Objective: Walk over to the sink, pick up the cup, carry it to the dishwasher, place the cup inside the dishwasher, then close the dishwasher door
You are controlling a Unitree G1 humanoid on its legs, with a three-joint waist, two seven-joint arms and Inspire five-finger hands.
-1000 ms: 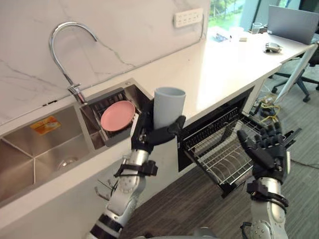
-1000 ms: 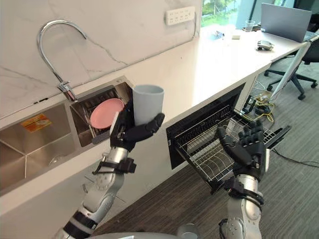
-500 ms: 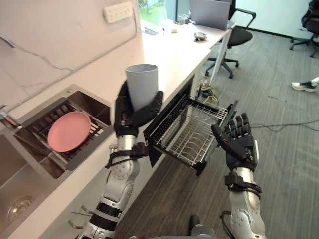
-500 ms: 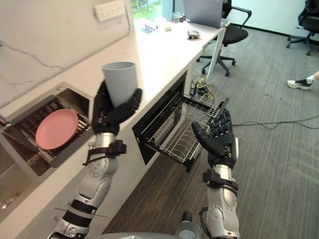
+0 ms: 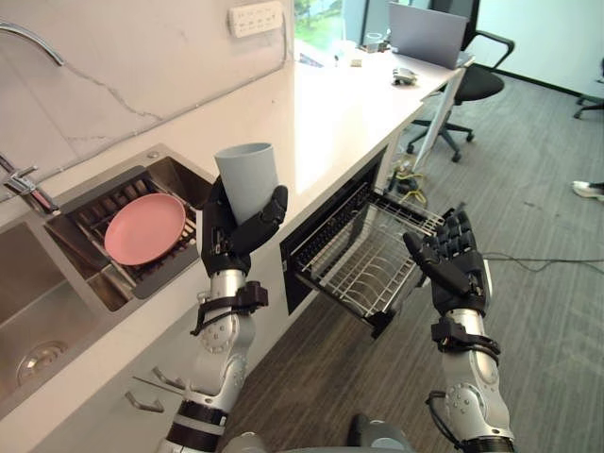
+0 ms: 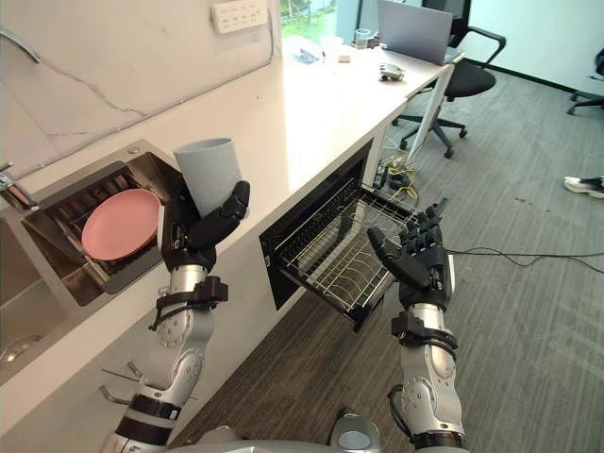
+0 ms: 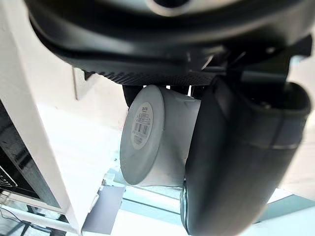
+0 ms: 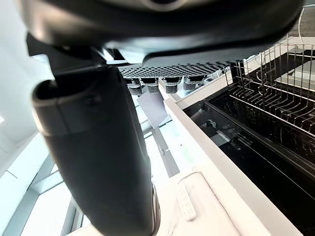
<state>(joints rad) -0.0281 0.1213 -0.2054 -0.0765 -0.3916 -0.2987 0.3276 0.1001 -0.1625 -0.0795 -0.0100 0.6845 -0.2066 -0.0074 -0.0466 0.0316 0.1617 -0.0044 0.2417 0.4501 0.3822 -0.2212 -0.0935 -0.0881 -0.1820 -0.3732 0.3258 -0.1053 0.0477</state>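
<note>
My left hand [image 5: 229,241] is shut on a pale grey-blue cup [image 5: 248,179], holding it upright in front of the white counter, between the sink and the dishwasher. The left wrist view shows the cup's base [image 7: 142,132] clasped between thumb and fingers. The dishwasher [image 5: 332,226] under the counter stands with its wire rack [image 5: 370,257] pulled out to the right of the cup. My right hand [image 5: 455,269] is raised with straight, spread fingers, empty, just right of the rack's front corner. In the right wrist view the rack [image 8: 275,88] lies beyond the hand.
A pink plate [image 5: 143,229] rests on a drainer in the steel sink [image 5: 57,311] at the left. The white counter [image 5: 321,104] runs back to a desk with a laptop [image 5: 429,33] and an office chair [image 5: 486,80]. Carpeted floor spreads to the right, with a person's shoe [image 5: 587,190] at the far edge.
The camera has swung, so the sink and the tap show more at the left. My left hand still holds the cup upright; both hands keep about the same pose.
</note>
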